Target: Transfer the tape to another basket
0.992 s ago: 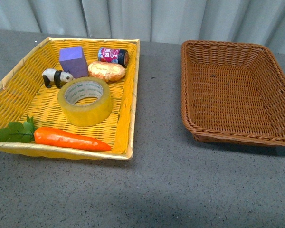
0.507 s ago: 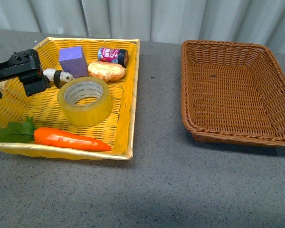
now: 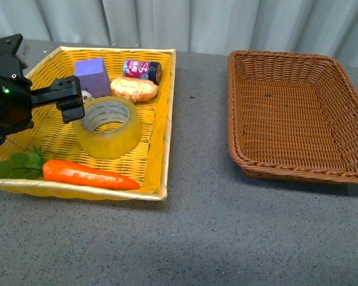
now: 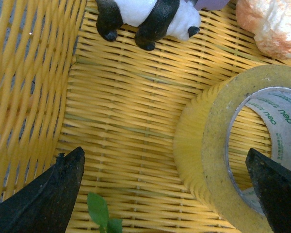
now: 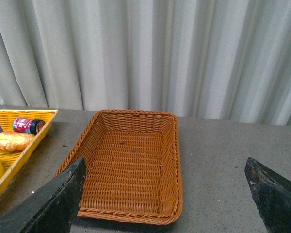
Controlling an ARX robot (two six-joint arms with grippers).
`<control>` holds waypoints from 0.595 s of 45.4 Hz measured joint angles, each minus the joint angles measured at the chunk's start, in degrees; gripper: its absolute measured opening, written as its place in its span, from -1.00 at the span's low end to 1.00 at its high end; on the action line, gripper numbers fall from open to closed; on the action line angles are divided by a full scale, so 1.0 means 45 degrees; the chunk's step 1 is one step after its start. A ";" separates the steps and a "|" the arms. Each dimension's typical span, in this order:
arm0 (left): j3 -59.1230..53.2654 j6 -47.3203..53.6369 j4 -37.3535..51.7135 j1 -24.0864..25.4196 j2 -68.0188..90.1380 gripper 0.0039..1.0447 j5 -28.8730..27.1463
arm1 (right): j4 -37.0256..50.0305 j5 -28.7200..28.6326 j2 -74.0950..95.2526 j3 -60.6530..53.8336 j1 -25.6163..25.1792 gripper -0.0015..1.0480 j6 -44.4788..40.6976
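The tape (image 3: 107,128), a wide yellowish roll with a white printed core, lies flat in the middle of the yellow tray (image 3: 162,119). My left gripper (image 3: 71,106) hovers open at the roll's left rim. In the left wrist view the tape (image 4: 211,145) sits toward one finger, and the open gripper (image 4: 166,194) spans the roll's near wall and bare wicker. The brown basket (image 3: 235,119) stands empty to the right. In the right wrist view the open right gripper (image 5: 165,196) is held above the table, facing the basket (image 5: 131,165), with nothing between its fingers.
Sharing the yellow tray with the tape are a carrot (image 3: 89,174) with green leaves (image 3: 18,165), a purple block (image 3: 90,74), a bread roll (image 3: 134,88), a small can (image 3: 142,69) and a panda figure (image 4: 145,17). A grey curtain (image 5: 150,53) hangs behind the table.
My left arm has come in from the left and moved right across the yellow tray to the tape's left rim, now covering most of the panda. The tape has not moved.
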 joint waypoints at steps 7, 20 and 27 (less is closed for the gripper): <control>0.0675 0.0223 -0.0340 -0.0146 0.0481 0.88 0.0005 | 0.0000 0.0005 0.0000 0.0000 0.0000 0.83 0.0000; 0.1676 0.0670 -0.1025 -0.0452 0.1379 0.88 -0.0097 | 0.0000 0.0005 0.0000 0.0000 0.0000 0.83 0.0000; 0.1778 0.0763 -0.1088 -0.0495 0.1462 0.88 -0.0102 | 0.0000 0.0005 0.0000 0.0000 0.0000 0.83 0.0000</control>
